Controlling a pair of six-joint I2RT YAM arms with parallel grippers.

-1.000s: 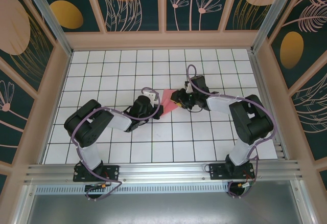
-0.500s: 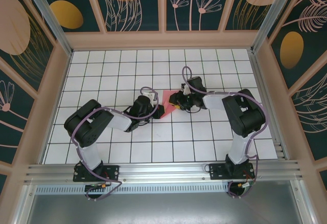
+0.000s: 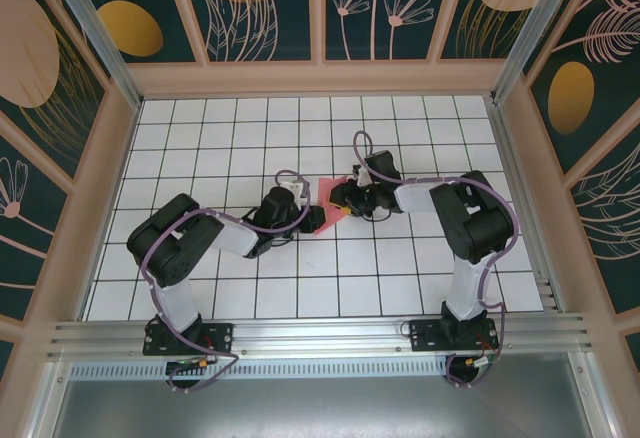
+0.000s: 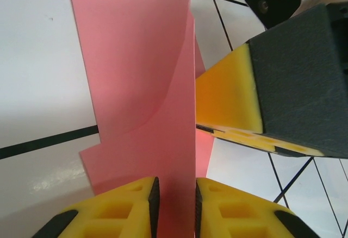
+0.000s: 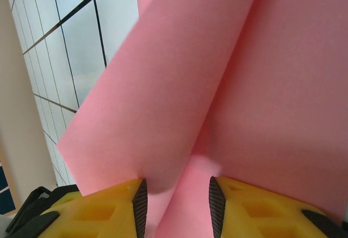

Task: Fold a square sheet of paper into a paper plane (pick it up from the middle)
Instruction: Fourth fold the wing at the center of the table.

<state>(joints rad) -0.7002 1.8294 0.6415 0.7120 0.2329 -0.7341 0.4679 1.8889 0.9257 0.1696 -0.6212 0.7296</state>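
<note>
From above, the two arms meet near the middle of the white gridded board (image 3: 200, 138). The pink sheet of paper (image 3: 326, 188) shows there as a small patch between the left gripper (image 3: 318, 217) and the right gripper (image 3: 338, 201). Its folds and the fingers' hold on it are too small to make out from there.

The left wrist camera gives the detail. The sheet (image 4: 147, 86) stands on edge above the board, doubled over, with one layer curling away at the top. Its lower end runs down between the left gripper's yellow fingers (image 4: 122, 208), which sit narrowly apart. Whether the pads pinch it cannot be told. On the paper's right face rests one yellow finger (image 4: 225, 105) of the right gripper. Its partner is hidden.

The right wrist camera shows the other side. A loose fold of the sheet (image 5: 244, 86) drops into the gap between the right gripper's fingers (image 5: 98, 208). These stand somewhat apart, and a firm grip cannot be judged.
</note>
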